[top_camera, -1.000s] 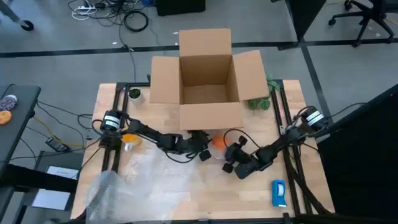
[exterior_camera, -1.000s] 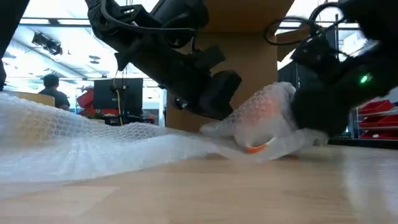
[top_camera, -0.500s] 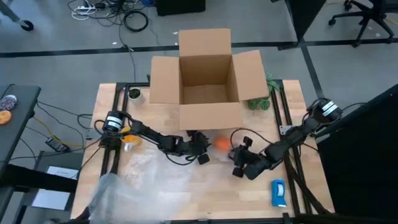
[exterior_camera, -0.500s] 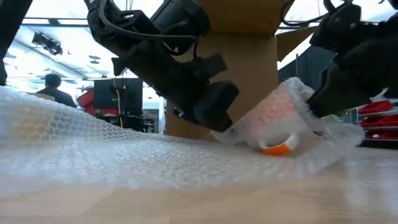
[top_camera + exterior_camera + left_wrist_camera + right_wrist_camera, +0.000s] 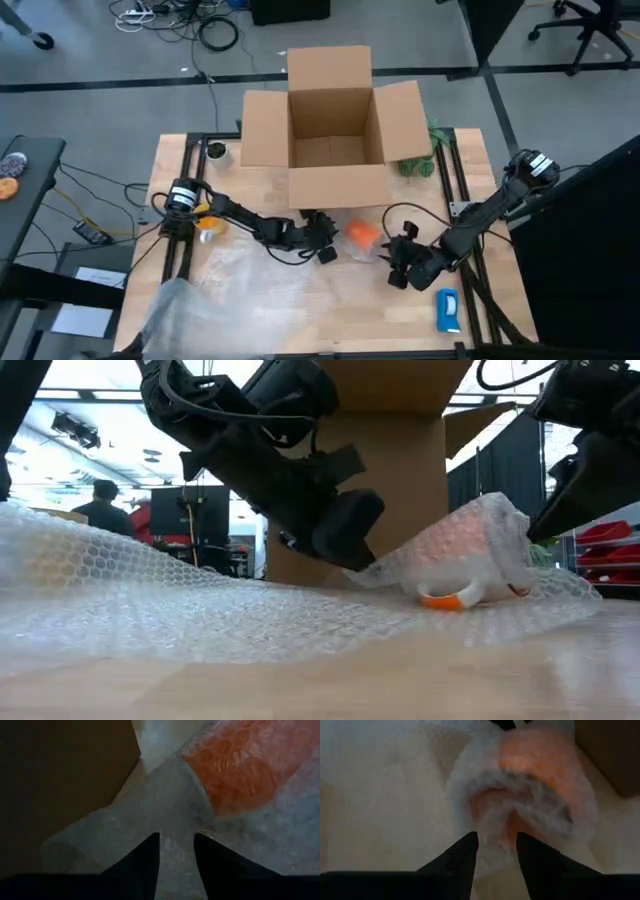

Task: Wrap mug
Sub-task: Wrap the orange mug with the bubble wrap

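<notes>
arms: two, both showing matte black jointed links
joint caps: white-and-black discs sitting near each base
cables: black loops running along both arms
left gripper (image 5: 325, 243): showing two dark tapered fingers (image 5: 145, 862)

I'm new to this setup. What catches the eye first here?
The orange mug, half swathed in bubble wrap, lies at the table's middle between the left gripper and the right gripper. Just behind it stands a big open cardboard box.

Lab: monitor (image 5: 190, 510), floor cables (image 5: 175, 20)
</notes>
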`<move>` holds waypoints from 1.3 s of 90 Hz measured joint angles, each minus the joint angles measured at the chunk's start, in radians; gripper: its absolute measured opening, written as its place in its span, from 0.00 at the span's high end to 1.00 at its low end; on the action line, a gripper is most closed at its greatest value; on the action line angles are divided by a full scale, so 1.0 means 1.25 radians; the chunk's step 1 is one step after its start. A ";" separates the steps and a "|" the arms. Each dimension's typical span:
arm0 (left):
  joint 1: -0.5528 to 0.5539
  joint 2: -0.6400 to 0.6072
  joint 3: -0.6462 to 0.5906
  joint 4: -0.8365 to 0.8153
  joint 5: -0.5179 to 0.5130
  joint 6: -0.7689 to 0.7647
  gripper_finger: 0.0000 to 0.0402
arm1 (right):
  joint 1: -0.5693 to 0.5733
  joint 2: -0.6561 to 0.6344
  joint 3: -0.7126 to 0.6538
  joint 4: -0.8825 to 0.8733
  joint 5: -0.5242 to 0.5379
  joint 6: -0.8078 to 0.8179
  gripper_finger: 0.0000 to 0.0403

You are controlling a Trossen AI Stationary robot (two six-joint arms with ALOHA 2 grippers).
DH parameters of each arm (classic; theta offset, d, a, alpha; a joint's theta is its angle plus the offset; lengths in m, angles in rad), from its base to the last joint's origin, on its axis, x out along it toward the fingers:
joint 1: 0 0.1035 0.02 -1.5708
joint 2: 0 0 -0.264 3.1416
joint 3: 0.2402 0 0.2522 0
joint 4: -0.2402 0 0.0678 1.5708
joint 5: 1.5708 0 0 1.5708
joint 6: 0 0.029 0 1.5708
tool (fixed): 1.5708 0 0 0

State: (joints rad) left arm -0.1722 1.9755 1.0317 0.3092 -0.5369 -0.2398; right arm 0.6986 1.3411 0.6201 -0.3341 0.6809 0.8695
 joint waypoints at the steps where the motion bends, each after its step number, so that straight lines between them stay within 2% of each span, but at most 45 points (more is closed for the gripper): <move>1: 0.000 0.000 0.000 0.000 0.000 0.000 0.73 | 0.000 0.000 0.000 -0.003 -0.001 0.007 0.73; 12: 0.000 0.000 0.000 -0.001 0.000 0.000 0.73 | 0.001 0.021 0.000 0.003 0.012 0.058 0.87; 20: 0.000 -0.001 0.000 -0.001 0.000 0.000 0.73 | 0.002 0.056 -0.001 0.078 0.062 0.044 0.97; 35: 0.000 -0.001 0.001 -0.001 0.000 0.000 0.73 | -0.020 0.177 0.000 0.199 0.124 0.030 1.00; 50: 0.000 -0.001 0.002 0.003 0.000 0.000 0.73 | -0.066 0.313 -0.001 0.310 0.282 0.053 1.00; 60: 0.000 -0.001 0.002 0.010 0.013 0.000 0.73 | -0.104 0.375 -0.001 0.425 0.315 0.001 1.00; 68: 0.001 -0.001 0.002 0.010 0.014 0.000 0.73 | -0.127 0.401 -0.001 0.502 0.316 -0.059 1.00; 77: 0.001 -0.001 0.002 0.008 0.014 0.000 0.73 | -0.137 0.402 0.000 0.522 0.303 -0.091 1.00; 117: 0.000 -0.002 0.002 0.001 0.024 0.000 0.73 | -0.057 0.250 0.001 0.322 0.150 -0.081 1.00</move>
State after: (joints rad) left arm -0.1719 1.9736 1.0336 0.3103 -0.5072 -0.2401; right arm 0.6271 1.6532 0.6209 0.0689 0.8683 0.7677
